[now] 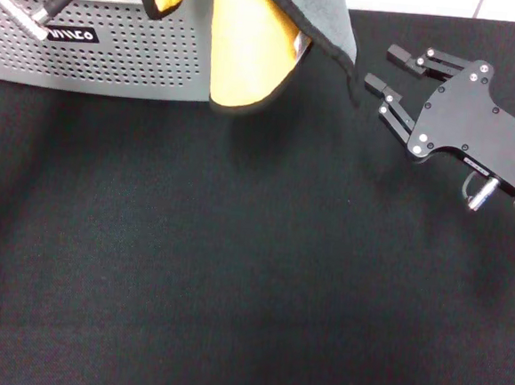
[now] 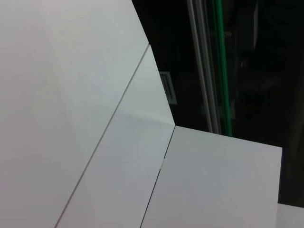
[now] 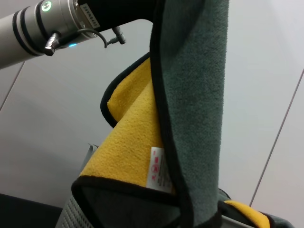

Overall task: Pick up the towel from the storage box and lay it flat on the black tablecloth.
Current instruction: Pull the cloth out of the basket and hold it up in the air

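Head view. The towel [image 1: 251, 45] hangs in folds from the top edge of the frame, yellow-orange face and grey face both showing, dark trim along its edges. Its lower fold hangs in front of the near wall of the storage box [image 1: 99, 51], a perforated light grey basket with a black label. The right tool [image 1: 396, 74] hovers just beside the towel's trailing grey edge, apart from it, its two black fingers [image 1: 409, 60] half open and holding nothing. The left arm [image 1: 31, 5] enters at the top corner above the box; whether the left tool is spread or closed cannot be told.

Right wrist view. The towel's white tag [image 3: 160, 170] lies on the yellow face.

The black tablecloth [image 1: 233, 271] covers the surface beneath both tools. White wall panels [image 2: 71, 95] stand behind.
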Controlling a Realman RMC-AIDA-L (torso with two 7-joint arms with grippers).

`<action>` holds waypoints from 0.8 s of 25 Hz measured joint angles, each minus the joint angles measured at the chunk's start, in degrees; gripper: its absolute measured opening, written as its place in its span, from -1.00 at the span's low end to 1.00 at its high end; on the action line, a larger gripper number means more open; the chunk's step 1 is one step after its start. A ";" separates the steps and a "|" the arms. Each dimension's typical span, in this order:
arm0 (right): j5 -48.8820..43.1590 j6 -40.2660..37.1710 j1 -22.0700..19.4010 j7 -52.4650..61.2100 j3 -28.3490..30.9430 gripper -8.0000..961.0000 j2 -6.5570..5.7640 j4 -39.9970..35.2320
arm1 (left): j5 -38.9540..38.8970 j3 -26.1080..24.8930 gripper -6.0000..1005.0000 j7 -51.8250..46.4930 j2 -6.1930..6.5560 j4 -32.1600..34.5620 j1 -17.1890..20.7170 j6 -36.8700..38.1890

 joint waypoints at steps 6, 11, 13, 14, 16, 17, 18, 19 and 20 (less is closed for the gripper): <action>-0.47 0.34 -0.01 0.00 -2.06 -0.34 0.00 -0.22 | -1.02 0.38 -0.89 0.33 0.10 0.00 0.25 -0.01; -0.62 2.83 -0.61 -0.01 -2.63 -0.36 0.00 -0.92 | -1.16 -0.24 -0.88 0.71 0.16 -0.23 0.78 -0.18; -0.68 3.11 -0.64 -0.02 -2.63 -0.37 0.00 -0.93 | -1.27 -0.24 -0.88 0.97 0.16 -0.49 0.74 -0.24; -0.72 3.13 -0.64 -0.02 -2.65 -0.37 0.00 -0.91 | -1.29 -0.24 -0.88 1.00 0.16 -0.56 0.68 -0.25; -0.74 3.27 -0.66 -0.09 -2.69 -0.37 0.00 -0.83 | -1.31 -0.23 -0.88 1.02 0.16 -0.64 0.56 -0.31; -0.84 3.55 -0.66 -0.38 -2.70 -0.37 0.00 -0.73 | -1.31 -0.23 -0.88 1.03 0.16 -0.66 0.53 -0.34; -0.95 3.67 -0.67 -0.95 -2.71 -0.37 0.00 -0.63 | -1.31 -0.23 -0.88 1.03 0.16 -0.68 0.50 -0.38; -1.28 3.87 -0.67 -1.91 -2.73 -0.37 0.00 -0.51 | -1.33 -0.23 -0.88 1.04 0.16 -0.71 0.49 -0.41; -1.73 4.02 -0.67 -3.08 -2.75 -0.37 0.00 -0.41 | -1.33 -0.22 -0.88 1.06 0.16 -0.73 0.48 -0.44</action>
